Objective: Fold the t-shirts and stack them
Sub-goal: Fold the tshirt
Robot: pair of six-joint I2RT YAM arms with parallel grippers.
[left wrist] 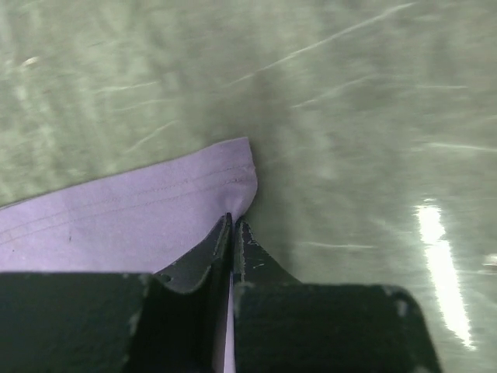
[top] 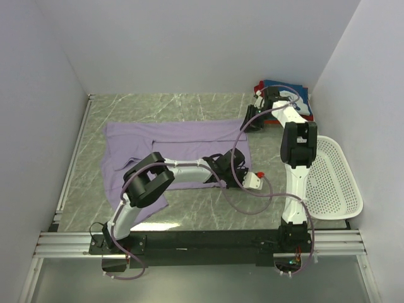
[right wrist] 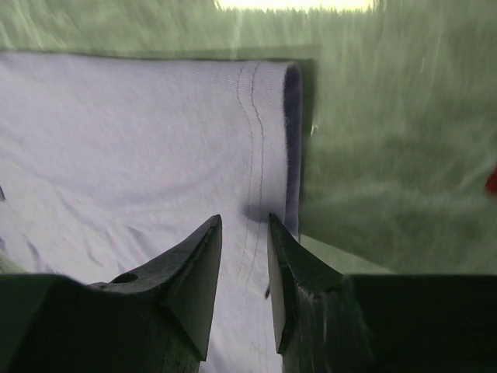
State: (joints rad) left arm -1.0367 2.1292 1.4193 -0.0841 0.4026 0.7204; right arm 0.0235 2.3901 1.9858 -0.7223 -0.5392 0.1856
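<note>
Step in hand: next fold of the plain lavender-purple soft-cloth t-shirt (top: 170,142), which lay on the green marbled desk (top: 189,104) with its far side already folded over. Both arms were at its stitched hem edge.

Left arm (top: 189,172): left jaws were pressed almost together with a thin strip of lavender cloth clamped between them. The hem corner (left wrist: 237,167) sat just ahead of the tips, with bare desk ahead and to the right.

Right arm (top: 297,145): right jaws were parted by a narrow gap, tips down over the double-stitched hem (right wrist: 256,140). Cloth lay ahead and left of them, desk to the right. Nothing was visibly pinched, so I read them as not yet gripping, with low confidence.

Next move, my call: close the right jaws on the hem, then raise both corners together and carry the edge across the shirt. Keep it taut between the jaws, since an uneven lift would likely skew the fold.

Hard to make out:
- The left arm covered the shirt's near side in the top view, so its outline there was unclear.
- The pile of red and navy cloth (top: 278,84) just beyond the right jaws was half hidden by that arm, so count and fold state were unknown.
- The white perforated plastic basket (top: 331,183) sat back along the right arm, well apart from its jaws.
- Both wrist views were blurred.
</note>
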